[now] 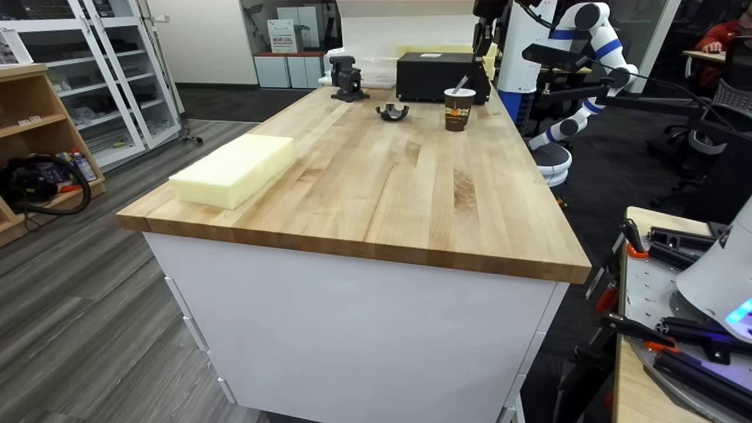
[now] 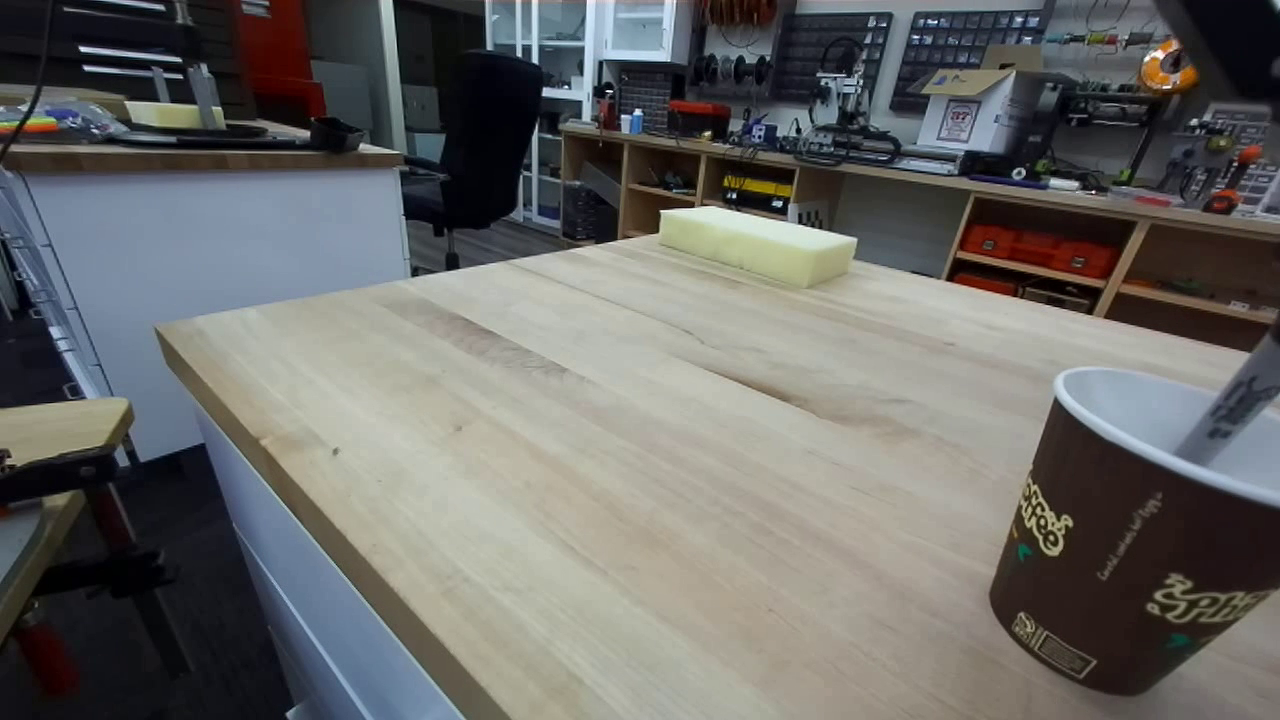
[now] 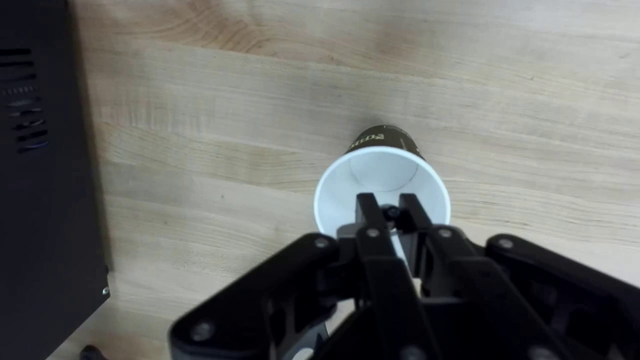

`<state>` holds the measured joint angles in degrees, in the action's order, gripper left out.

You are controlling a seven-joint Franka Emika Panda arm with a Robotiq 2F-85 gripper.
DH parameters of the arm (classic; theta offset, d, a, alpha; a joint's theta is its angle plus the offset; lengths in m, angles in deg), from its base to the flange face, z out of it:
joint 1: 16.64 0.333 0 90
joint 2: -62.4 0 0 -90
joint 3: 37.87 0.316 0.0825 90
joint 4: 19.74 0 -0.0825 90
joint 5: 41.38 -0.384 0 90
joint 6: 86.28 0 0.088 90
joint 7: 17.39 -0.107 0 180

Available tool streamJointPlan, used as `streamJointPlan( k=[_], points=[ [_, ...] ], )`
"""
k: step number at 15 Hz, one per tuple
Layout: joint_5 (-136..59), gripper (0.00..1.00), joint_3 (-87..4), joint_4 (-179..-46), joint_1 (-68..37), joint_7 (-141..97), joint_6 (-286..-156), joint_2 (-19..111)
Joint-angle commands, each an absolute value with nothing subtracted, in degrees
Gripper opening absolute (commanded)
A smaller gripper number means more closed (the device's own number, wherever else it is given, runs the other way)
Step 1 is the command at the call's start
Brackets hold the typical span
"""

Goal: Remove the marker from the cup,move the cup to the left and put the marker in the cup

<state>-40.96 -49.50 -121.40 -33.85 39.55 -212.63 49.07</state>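
Cup [image 2: 1120,560] on wooden table [image 2: 620,450], tilted marker [image 2: 1238,402] inside, end effector [image 3: 389,202] gripping marker

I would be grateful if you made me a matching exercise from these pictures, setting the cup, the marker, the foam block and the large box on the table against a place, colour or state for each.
Column one
1. cup
2. marker
3. foam block
4. large box

Column two
A. pale yellow, lying on the wooden tabletop
B. standing upright, brown outside and white inside
C. black, behind the cup in an exterior view
D. tilted, reaching into the cup

Right pairs: 1-B, 2-D, 3-A, 4-C
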Motion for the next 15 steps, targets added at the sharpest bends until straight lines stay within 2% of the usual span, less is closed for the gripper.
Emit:
streamJointPlan(
  k=[1,10,15],
  points=[
    [-37.61,0.03,-49.26,-121.87,-32.84,37.20,-210.40,51.91],
    [-29.73,0.03,-48.28,-122.69,-29.51,34.15,-208.60,57.64],
    [-32.51,0.03,-45.81,-125.69,-27.21,37.10,-212.04,62.16]
  ],
)
